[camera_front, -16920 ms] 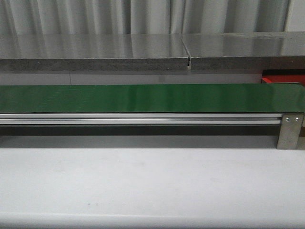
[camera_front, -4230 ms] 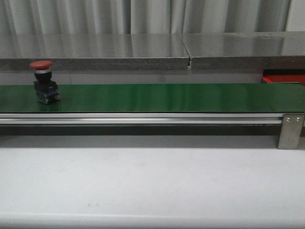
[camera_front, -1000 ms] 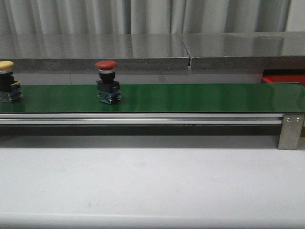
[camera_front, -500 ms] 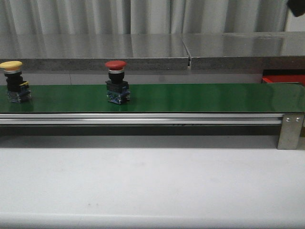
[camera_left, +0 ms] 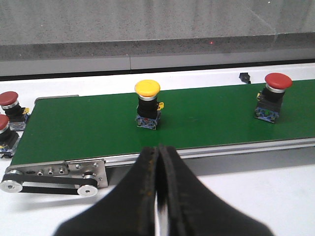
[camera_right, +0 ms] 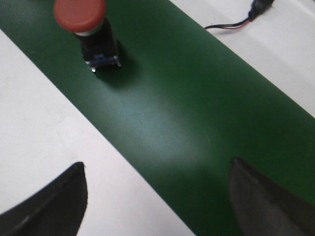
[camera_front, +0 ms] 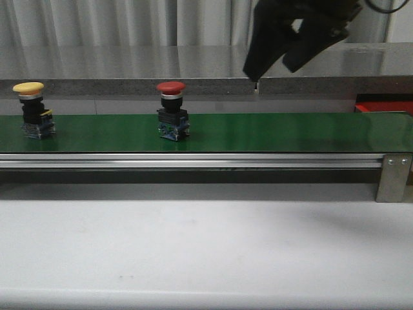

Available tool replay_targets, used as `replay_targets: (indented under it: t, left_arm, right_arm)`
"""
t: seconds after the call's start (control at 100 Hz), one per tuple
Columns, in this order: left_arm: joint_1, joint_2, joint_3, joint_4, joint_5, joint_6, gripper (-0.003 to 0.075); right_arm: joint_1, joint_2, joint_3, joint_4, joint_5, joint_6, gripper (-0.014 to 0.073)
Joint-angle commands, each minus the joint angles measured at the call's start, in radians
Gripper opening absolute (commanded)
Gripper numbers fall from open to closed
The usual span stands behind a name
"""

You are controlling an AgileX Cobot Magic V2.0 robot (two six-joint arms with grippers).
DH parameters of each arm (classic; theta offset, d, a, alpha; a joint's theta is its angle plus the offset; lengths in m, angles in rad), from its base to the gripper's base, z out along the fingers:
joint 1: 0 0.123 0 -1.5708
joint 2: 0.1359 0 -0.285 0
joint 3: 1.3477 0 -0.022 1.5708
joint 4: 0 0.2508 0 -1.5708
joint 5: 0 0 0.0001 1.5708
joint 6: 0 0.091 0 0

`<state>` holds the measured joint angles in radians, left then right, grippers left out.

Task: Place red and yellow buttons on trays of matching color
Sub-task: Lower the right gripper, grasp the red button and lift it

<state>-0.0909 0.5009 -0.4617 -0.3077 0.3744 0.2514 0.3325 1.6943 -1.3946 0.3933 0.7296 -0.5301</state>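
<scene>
Front view: low, level, facing across belt (camera_front: 258, 132). Left wrist: high, farther back. Right wrist: close, looking down. All share red button (camera_front: 172, 111) (camera_left: 270, 97) (camera_right: 86, 29).

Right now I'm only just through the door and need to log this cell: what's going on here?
Nothing is held yet. A red button and a yellow button stand upright on the green conveyor belt. The right pincer hangs open above the belt, to the right of the red button. The left pincer is shut and empty, well back from the yellow button. Two more red buttons sit off the belt's end.
</scene>
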Motion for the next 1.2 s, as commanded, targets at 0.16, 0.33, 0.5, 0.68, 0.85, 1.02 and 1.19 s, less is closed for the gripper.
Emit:
replay_targets:
  t: [0.16, 0.33, 0.5, 0.68, 0.85, 1.02, 1.19]
  left_arm:
    - [-0.009, 0.001, -0.027, -0.019, -0.079, -0.001, -0.0020]
    - [-0.009, 0.001, -0.027, -0.019, -0.079, -0.001, -0.0020]
    - [-0.009, 0.001, -0.027, -0.019, -0.079, -0.001, -0.0020]
    - [-0.009, 0.001, -0.027, -0.019, -0.079, -0.001, -0.0020]
    - [-0.009, 0.001, -0.027, -0.019, -0.079, -0.001, -0.0020]
    - [-0.009, 0.001, -0.027, -0.019, -0.079, -0.001, -0.0020]
    - [-0.009, 0.001, -0.027, -0.019, -0.079, -0.001, -0.0020]
  right_arm:
    - [0.045, 0.089, -0.142, 0.004, -0.051, -0.006, 0.0584]
    - [0.057, 0.117, -0.146, 0.004, -0.106, -0.006, 0.0584]
    - [0.076, 0.120, -0.146, 0.004, -0.147, -0.006, 0.0584]
    - [0.086, 0.120, -0.146, 0.004, -0.172, -0.006, 0.0584]
    - [0.086, 0.120, -0.146, 0.004, -0.202, -0.006, 0.0584]
    - [0.086, 0.126, -0.146, 0.004, -0.216, -0.006, 0.0584]
    - [0.086, 0.155, -0.146, 0.004, -0.231, -0.006, 0.0584]
